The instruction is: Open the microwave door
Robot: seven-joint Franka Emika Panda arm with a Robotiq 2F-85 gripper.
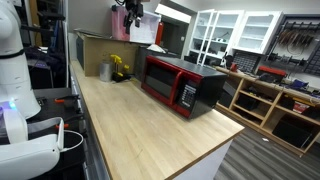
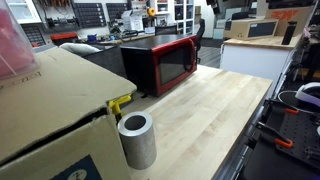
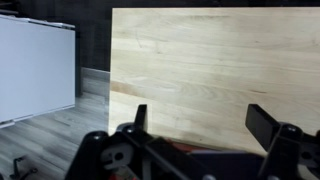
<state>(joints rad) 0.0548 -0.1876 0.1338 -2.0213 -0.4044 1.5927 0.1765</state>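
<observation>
The microwave [image 1: 185, 85] stands on the wooden counter [image 1: 150, 130], with a black casing and a glossy red front. In both exterior views the microwave door [image 2: 172, 65] is flush with the front, closed. My gripper [image 1: 133, 15] hangs high above the counter, in front of the microwave and apart from it. In the wrist view the gripper [image 3: 203, 122] is open and empty, with both fingers over bare wood. A thin red and dark strip [image 3: 185, 148] shows low between the fingers; I cannot tell what it is.
A brown cardboard box [image 1: 95, 45] stands at the counter's back, with a grey cylinder [image 2: 137, 140] and a yellow object [image 2: 120, 103] beside it. White glass-fronted cabinets [image 1: 235, 30] and wooden shelves [image 1: 265, 100] stand beyond the microwave. The counter edge drops to grey floor [image 3: 50, 135].
</observation>
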